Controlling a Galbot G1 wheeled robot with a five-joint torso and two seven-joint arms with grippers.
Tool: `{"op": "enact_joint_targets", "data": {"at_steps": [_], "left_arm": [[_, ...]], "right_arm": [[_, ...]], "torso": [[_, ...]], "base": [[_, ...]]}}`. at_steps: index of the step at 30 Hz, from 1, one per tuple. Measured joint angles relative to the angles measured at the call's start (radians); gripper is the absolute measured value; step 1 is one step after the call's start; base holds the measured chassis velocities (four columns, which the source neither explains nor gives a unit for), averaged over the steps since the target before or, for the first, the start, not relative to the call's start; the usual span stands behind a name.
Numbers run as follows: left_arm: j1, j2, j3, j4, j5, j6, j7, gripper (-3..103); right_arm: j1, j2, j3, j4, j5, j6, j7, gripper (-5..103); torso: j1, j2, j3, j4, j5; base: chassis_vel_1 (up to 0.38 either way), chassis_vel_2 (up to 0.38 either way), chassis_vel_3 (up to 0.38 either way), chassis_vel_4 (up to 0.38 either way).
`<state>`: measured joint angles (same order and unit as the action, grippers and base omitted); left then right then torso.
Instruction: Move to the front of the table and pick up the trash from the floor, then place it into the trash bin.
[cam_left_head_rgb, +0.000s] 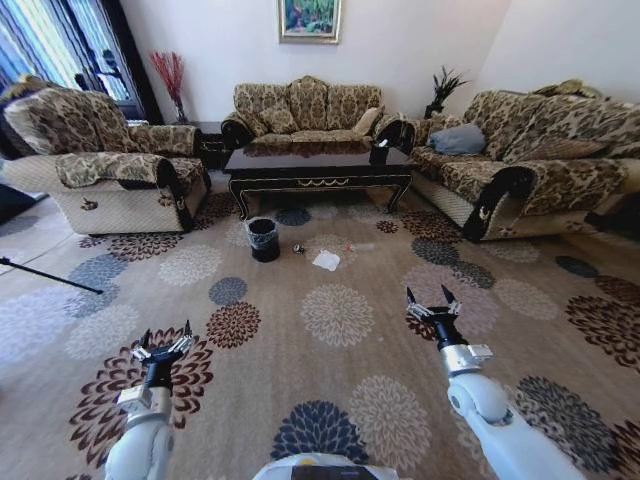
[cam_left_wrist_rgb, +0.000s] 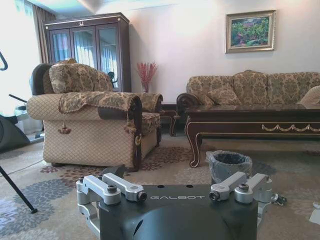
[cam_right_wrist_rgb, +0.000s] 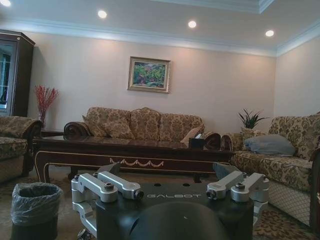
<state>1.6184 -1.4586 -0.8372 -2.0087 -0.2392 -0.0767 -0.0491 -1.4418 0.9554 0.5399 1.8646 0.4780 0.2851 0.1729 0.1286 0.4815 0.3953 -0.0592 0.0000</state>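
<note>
The dark glossy table (cam_left_head_rgb: 318, 168) stands ahead, in front of the back sofa. On the patterned carpet floor (cam_left_head_rgb: 340, 400) before it sits the black trash bin (cam_left_head_rgb: 264, 239) with a clear liner. To the bin's right lies the trash: a tiny shiny ball (cam_left_head_rgb: 298, 248) and a white paper sheet (cam_left_head_rgb: 326, 260). My left gripper (cam_left_head_rgb: 165, 340) and right gripper (cam_left_head_rgb: 432, 302) hover open and empty over the carpet, well short of the trash. The left wrist view shows the bin (cam_left_wrist_rgb: 229, 165), the ball (cam_left_wrist_rgb: 278, 200) and the table (cam_left_wrist_rgb: 250, 120). The right wrist view shows the bin (cam_right_wrist_rgb: 35, 207) and the table (cam_right_wrist_rgb: 130, 150).
An armchair (cam_left_head_rgb: 110, 170) stands at the left, a sofa (cam_left_head_rgb: 305, 110) behind the table and another sofa (cam_left_head_rgb: 530, 160) at the right. A black tissue box (cam_left_head_rgb: 379, 153) sits on the table's right end. A thin black pole (cam_left_head_rgb: 50, 275) slants over the carpet at the far left.
</note>
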Motion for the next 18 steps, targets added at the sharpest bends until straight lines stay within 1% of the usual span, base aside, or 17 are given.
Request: {"op": "enact_joint_targets", "data": {"at_steps": [2,6,18], "left_arm": [[0.0,0.0,0.0,0.0,0.0,0.0,0.0,100],[-0.003,0.0,0.0,0.002,0.001,0.0,0.001,100],[-0.004,0.001,0.0,0.001,0.003,-0.001,0.002,100]], "right_arm": [[0.0,0.0,0.0,0.0,0.002,0.0,0.003,100],[0.003,0.001,-0.002,-0.001,0.006,0.0,0.009,100],[0.001,0.005,0.002,-0.004,0.0,0.0,0.011,100]], "torso": [[-0.001,-0.004,-0.002,0.0,0.0],[-0.009,-0.025,-0.016,0.0,-0.0001],[-0.022,-0.057,-0.035,-0.0001,0.0]], "base": [[0.0,0.0,0.0,0.0],[0.0,0.0,0.0,0.0],[0.0,0.0,0.0,0.0]]}}
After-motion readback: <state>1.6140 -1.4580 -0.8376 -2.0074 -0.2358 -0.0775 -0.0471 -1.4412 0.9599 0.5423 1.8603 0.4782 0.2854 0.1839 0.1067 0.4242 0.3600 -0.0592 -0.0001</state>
